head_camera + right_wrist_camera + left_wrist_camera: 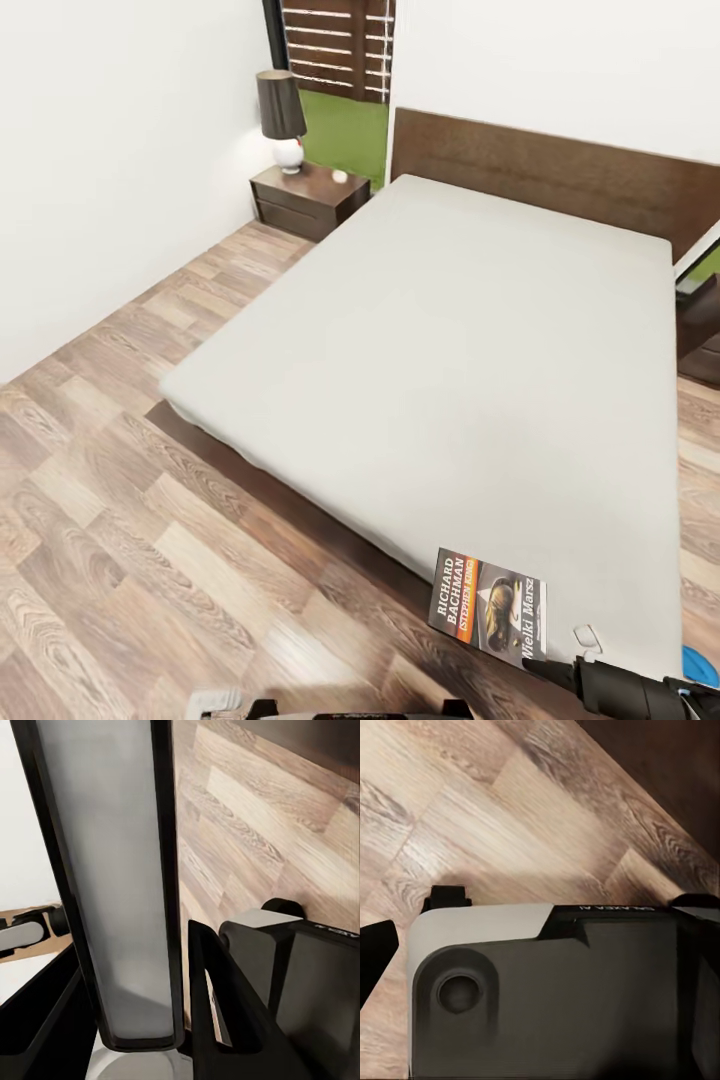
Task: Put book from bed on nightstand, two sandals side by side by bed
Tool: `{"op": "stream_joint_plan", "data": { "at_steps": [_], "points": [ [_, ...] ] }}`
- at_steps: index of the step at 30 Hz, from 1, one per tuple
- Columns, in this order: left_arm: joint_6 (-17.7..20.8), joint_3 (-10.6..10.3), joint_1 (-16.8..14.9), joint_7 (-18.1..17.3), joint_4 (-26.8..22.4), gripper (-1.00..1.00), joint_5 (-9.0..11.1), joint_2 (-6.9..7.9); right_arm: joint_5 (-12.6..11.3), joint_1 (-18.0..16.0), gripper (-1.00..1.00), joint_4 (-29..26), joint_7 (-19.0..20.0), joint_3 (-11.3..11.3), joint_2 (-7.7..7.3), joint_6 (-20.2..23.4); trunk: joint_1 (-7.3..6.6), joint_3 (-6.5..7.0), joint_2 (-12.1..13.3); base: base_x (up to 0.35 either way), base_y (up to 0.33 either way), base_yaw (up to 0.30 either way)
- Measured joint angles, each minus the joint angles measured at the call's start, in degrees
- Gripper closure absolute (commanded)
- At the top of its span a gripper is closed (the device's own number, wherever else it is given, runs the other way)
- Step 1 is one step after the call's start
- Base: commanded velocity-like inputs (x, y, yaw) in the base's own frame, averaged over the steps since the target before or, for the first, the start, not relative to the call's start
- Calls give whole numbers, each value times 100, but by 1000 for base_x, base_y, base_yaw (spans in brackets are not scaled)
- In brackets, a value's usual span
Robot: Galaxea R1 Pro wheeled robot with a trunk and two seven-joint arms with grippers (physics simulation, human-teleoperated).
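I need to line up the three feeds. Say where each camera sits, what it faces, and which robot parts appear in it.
Head view: high on the robot, looking down over the bed, the book and the nightstand; right arm at the lower corner.
Left wrist view: on the left arm, facing the wood floor past the robot's dark body.
Right wrist view: on the right arm, looking along the right tool, shut on the book.
All share the floor.

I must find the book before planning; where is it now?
In the head view the book is at the bed's near corner, held by the right gripper, overhanging the wood floor.
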Motion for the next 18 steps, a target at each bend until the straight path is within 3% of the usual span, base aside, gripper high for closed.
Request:
{"op": "stream_joint_plan", "data": {
  "at_steps": [5, 10, 18],
  "points": [
    [-268, 0, 0, 9, 158, -100, 15, -60, 0, 0, 100, 7, -1, 2, 0, 0, 0, -11, 0, 0, 0, 284],
    [-593, 6, 0, 14, 351, -100, 15, -230, 0, 0, 100, 8, -1, -2, 0, 0, 0, -23, 0, 0, 0, 284],
    [-632, 1, 0, 14, 374, -100, 5, -268, 2, 0, 100, 8, -206, 1, 0, -1, 0, -43, 0, 0, 0, 283]
  ]
}}
